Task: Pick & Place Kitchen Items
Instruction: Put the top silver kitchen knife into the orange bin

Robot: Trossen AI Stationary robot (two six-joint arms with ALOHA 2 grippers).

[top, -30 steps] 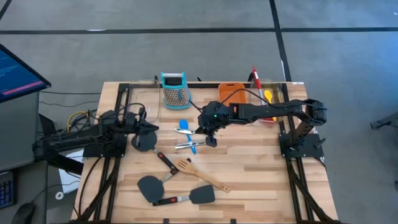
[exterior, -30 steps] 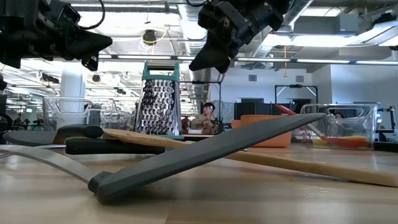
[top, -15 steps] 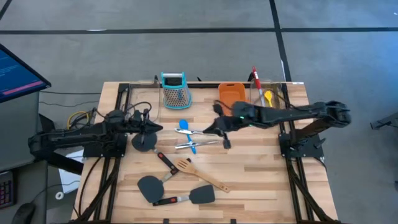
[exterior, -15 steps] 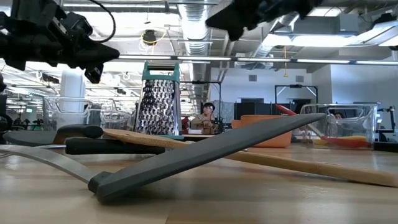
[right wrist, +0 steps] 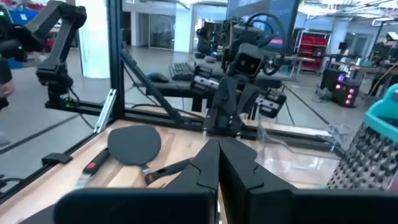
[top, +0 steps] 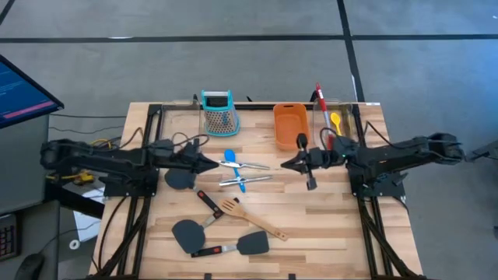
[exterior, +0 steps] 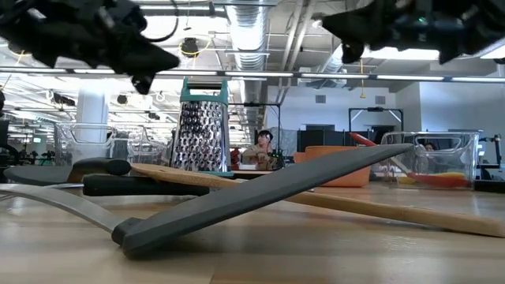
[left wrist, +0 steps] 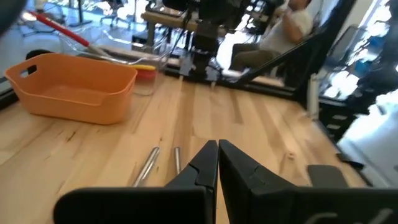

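Hovering above the wooden desk [top: 327, 210], the two hands point at each other across its middle with their fingers pressed together and nothing between them. The left hand [top: 213, 165] hangs over the desk's left half, just beside the blue spoon [top: 230, 158] and the silver tongs [top: 243, 173], which lie near the centre with the spoon's bowl toward the back. The right hand [top: 285, 164] is held over the right half, in front of the orange tub [top: 289, 124] that stands at the back edge. Nearer the front lie the other utensils: a wooden turner [top: 250, 218] set on a slant, a black spatula [top: 187, 232] with its blade at the left, and a second black spatula [top: 250, 243] whose handle carries a red grip. A further dark spatula blade [top: 181, 178] lies partly under the left arm. At the back right a clear bin [top: 347, 117] holds a red spoon [top: 320, 99] leaning upright and a yellow spoon [top: 335, 120]. The grater [top: 219, 111] with its teal top stands upright at the back, left of the tub. From desk level, one spatula blade [exterior: 260, 197] slopes in front of the wooden turner's shaft.
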